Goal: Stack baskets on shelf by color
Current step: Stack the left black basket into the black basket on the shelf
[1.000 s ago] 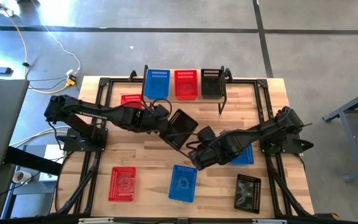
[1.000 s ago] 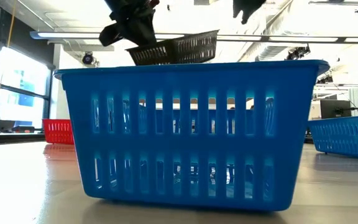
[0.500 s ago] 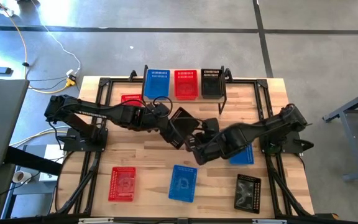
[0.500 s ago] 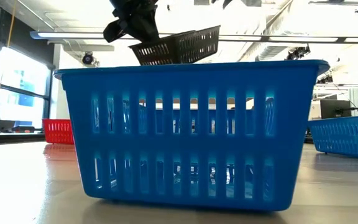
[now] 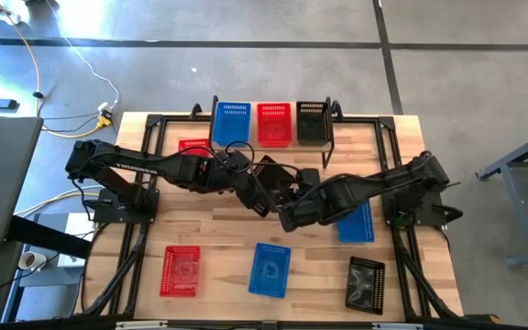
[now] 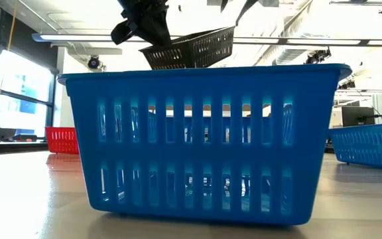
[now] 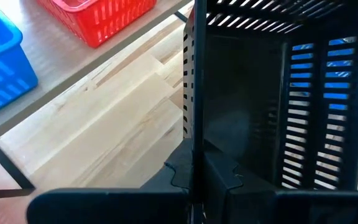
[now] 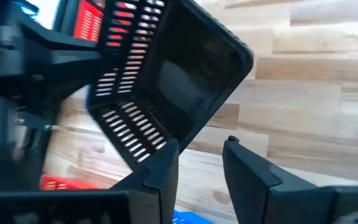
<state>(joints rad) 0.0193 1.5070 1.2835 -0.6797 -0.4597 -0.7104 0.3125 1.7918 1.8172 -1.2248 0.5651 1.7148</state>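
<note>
From the left, the left gripper [image 5: 253, 188] is clamped on the wall of a tilted black basket [image 5: 269, 183] held above mid-table, the right gripper [image 5: 293, 194] meets it with fingers apart, while blue basket [image 5: 269, 269] lies nearer and the shelf [image 5: 328, 144], farther back, holds three baskets.

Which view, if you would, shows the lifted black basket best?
The right wrist view: the black basket shows large, tilted, though the top edge cuts it off. The left wrist view crops it, the low view shows its side, and in the high view the arms cover it.
</note>
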